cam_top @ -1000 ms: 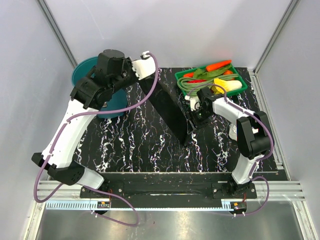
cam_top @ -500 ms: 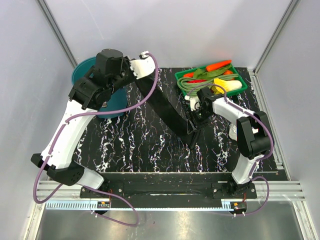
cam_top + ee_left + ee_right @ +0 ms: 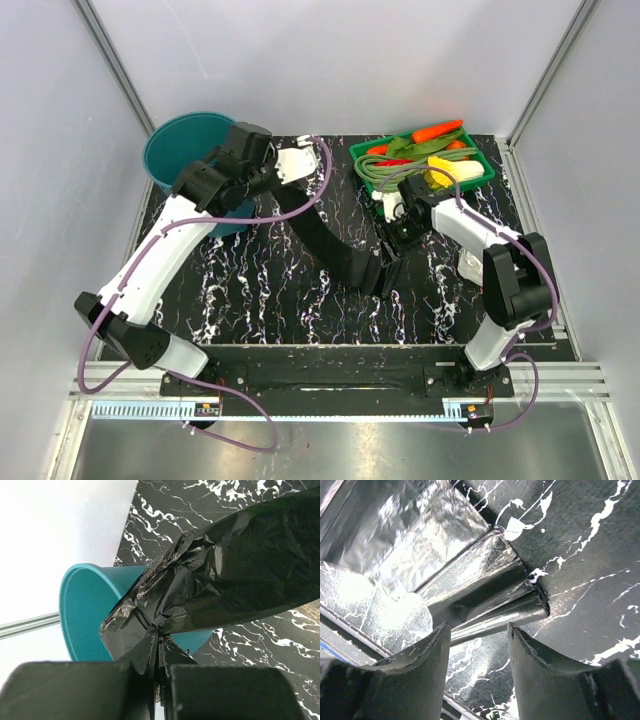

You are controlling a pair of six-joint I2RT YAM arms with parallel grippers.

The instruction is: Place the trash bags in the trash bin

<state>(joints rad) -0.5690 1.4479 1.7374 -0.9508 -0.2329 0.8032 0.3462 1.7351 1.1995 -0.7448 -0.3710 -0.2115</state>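
Note:
A black trash bag (image 3: 335, 250) sags in a curve from my left gripper (image 3: 288, 185) down to the table near my right gripper (image 3: 393, 240). My left gripper (image 3: 159, 652) is shut on the bag's crumpled upper end (image 3: 200, 580), just right of the teal trash bin (image 3: 185, 150). The bin's open mouth (image 3: 82, 610) shows behind the bag in the left wrist view. My right gripper (image 3: 479, 635) is open above the bag's folded lower end (image 3: 490, 597), which lies on the table beyond the fingers (image 3: 420, 675) with nothing between them.
A green tray (image 3: 480, 172) of vegetables stands at the back right, just beyond my right gripper. The black marbled tabletop (image 3: 260, 290) ends at a metal rail along the near side. Grey walls enclose the left, back and right.
My left arm has swung down, uncovering more of the bin's mouth. The bag has gone from a taut sheet to a slack curve. My right gripper has hardly moved.

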